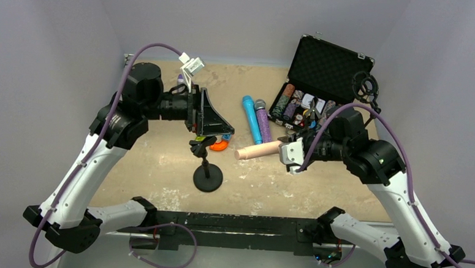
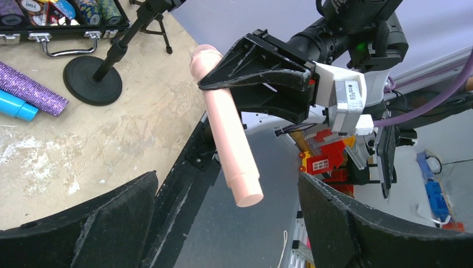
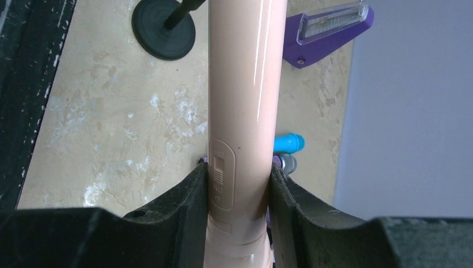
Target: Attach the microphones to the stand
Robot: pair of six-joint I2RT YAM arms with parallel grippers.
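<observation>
Grip first: right gripper [image 1: 285, 150] is clamping the pink-beige microphone [image 1: 258, 151] at centre of the top view, just right of the stand [image 1: 208, 178]. Right wrist view is showing both fingers [image 3: 189, 195] pressing the barrel at the slider switch, near one end. The microphone is riding roughly level and seemingly clear of the table [image 1: 160, 160], with its long free end pointing left toward the clip [image 1: 200, 145].

Left gripper [image 1: 220, 124] is hovering just above and behind the clip, spread wide and gripping nothing. In its own view the free end of the pink-beige microphone is showing between its two pads [image 2: 89, 229]. Whether it is actually within their reach, I cannot tell.

Blue microphone [image 1: 250, 119] and glittery purple microphone [image 1: 263, 122] are lying side by side on the table at upper centre, not yet mounted. The stand is sitting upright on its round base at lower centre, and its clip is looking empty.

Step in hand, as I am reading it, is passing the pink-beige microphone to the left gripper.
- Alignment: doing it well is meaning lining the barrel up with the left pads before closing, since a long overhang like this is likely tipping or sliding under a sideways shove.
- Left gripper: it is probably best closing on the free end.
- Risk: the long overhang is risking the barrel pivoting in the jaws, so a slow, straight approach is looking safest.

Poker chip case [image 1: 314, 83] and purple metronome [image 3: 329, 30] are playing no part.
</observation>
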